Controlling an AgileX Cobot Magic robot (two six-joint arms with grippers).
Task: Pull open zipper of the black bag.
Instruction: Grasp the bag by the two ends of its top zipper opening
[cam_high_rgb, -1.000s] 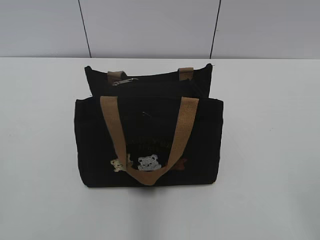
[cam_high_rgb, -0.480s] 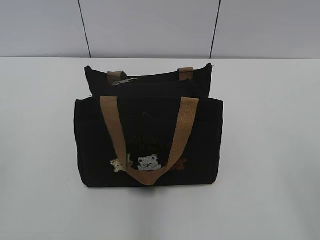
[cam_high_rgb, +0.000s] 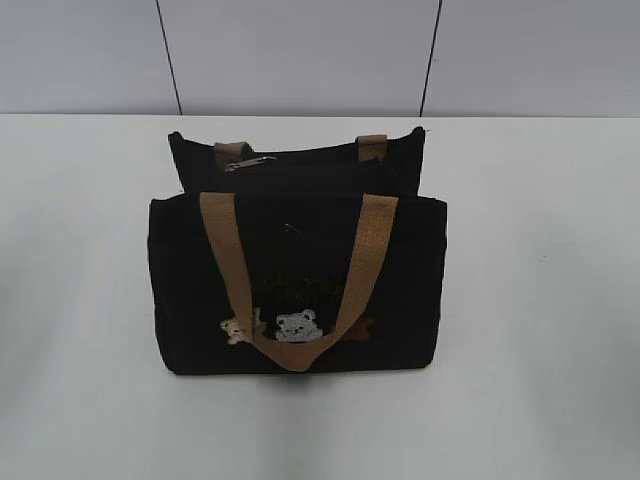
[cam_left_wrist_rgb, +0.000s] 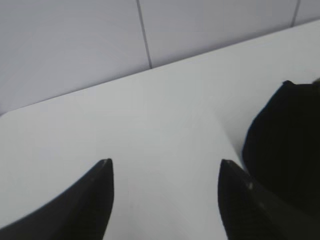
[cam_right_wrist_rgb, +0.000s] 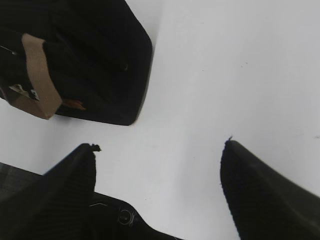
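Zipper (cam_high_rgb: 300, 160) ran shut along the top edge of the black bag (cam_high_rgb: 298, 290), its metal pull tab (cam_high_rgb: 249, 162) parked at the bag's left end.

You had the bag standing upright on the white table (cam_high_rgb: 540, 300), front handle strap (cam_high_rgb: 300, 275) draped down its face, likely to leave the tab exposed from above. Bare table lay on every side of the bag, so your approach looked unobstructed. Your left gripper (cam_left_wrist_rgb: 165, 167) hung with jaws spread beside the bag's left edge, grasping nothing; your right gripper (cam_right_wrist_rgb: 160, 147) stood wide apart off the bag's right corner, equally empty.
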